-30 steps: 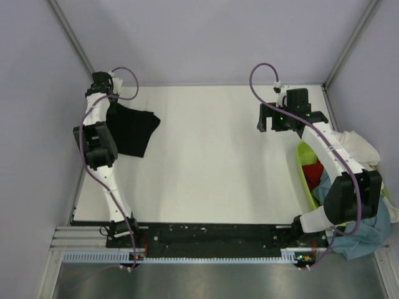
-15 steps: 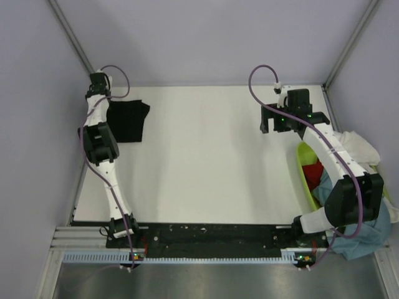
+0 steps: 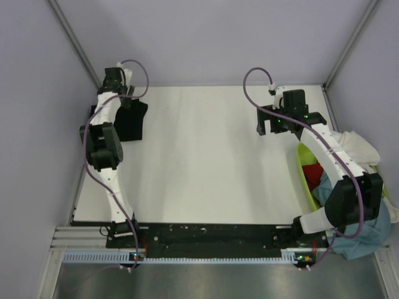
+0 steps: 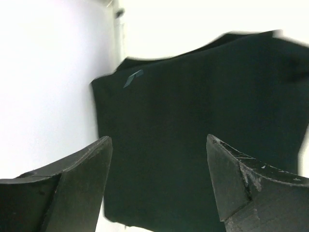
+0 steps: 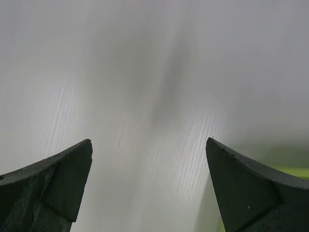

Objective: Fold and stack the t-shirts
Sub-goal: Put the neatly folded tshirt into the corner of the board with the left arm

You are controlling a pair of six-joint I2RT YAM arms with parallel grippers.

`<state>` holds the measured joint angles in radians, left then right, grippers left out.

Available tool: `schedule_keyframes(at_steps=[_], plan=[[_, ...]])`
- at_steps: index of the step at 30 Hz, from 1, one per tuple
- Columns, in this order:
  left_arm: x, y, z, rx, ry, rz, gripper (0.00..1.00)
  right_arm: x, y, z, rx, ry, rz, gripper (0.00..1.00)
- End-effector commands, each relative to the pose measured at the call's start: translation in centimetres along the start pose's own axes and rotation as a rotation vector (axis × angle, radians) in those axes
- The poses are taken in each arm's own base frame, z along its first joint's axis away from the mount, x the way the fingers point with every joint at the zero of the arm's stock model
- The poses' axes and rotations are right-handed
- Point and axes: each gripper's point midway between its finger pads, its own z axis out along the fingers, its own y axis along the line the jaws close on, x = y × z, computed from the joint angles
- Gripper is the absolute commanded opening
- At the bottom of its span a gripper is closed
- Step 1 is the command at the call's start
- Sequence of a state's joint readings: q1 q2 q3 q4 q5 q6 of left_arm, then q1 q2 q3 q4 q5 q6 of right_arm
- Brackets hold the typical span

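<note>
A black t-shirt (image 3: 129, 122) lies folded flat in the table's far left corner. In the left wrist view it (image 4: 193, 121) fills the space under the fingers. My left gripper (image 3: 126, 98) (image 4: 157, 140) hovers above the shirt's far edge, open, with nothing between the jaws. My right gripper (image 3: 268, 126) (image 5: 149, 141) stands open over bare table at the far right. A red t-shirt (image 3: 313, 169), a teal-blue one (image 3: 361, 240) and a white one (image 3: 360, 146) are heaped in and over the basket.
A lime-green basket (image 3: 305, 175) sits at the table's right edge under the right arm. The white table (image 3: 206, 156) is walled on the left, back and right. A black rail (image 3: 212, 235) with the arm bases runs along the near edge.
My left gripper opened and let go of the black t-shirt, then rose toward the back wall. The shirt went from a spread, draped shape to a compact fold. The right gripper stayed in place.
</note>
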<state>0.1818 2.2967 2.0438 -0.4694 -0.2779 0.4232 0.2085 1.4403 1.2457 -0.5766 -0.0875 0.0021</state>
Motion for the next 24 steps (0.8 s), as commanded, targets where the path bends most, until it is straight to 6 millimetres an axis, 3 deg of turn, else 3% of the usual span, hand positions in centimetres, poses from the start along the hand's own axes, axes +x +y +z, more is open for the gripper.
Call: schedule_keyframes(at_steps=[1, 4, 7, 11, 15, 21, 24], plan=[[-4.0, -7.8, -5.2, 0.224, -0.105, 0.1, 0.81, -1.6, 0.5, -1.1, -0.009, -0.055, -0.047, 0.99], [-2.2, -11.6, -3.9, 0.301, -0.014, 0.126, 0.8, -1.7, 0.7, -1.3, -0.016, -0.06, -0.054, 0.99], [-1.5, -13.0, -2.2, 0.3, 0.041, 0.125, 0.82, -1.8, 0.6, -1.5, -0.011, -0.066, -0.058, 0.99], [0.0, -13.1, -0.1, 0.231, 0.092, 0.155, 0.83, -1.5, 0.3, -1.6, 0.007, -0.064, -0.062, 0.99], [0.8, -13.5, 1.3, 0.217, 0.101, 0.183, 0.76, -1.4, 0.2, -1.5, 0.009, -0.066, -0.066, 0.99], [1.6, -14.4, 1.8, 0.26, 0.09, 0.246, 0.54, -1.7, 0.1, -1.4, 0.02, -0.069, -0.073, 0.99], [1.6, -13.1, 1.6, 0.204, 0.079, 0.294, 0.54, -1.6, 0.0, -1.5, 0.023, -0.069, -0.071, 0.99]])
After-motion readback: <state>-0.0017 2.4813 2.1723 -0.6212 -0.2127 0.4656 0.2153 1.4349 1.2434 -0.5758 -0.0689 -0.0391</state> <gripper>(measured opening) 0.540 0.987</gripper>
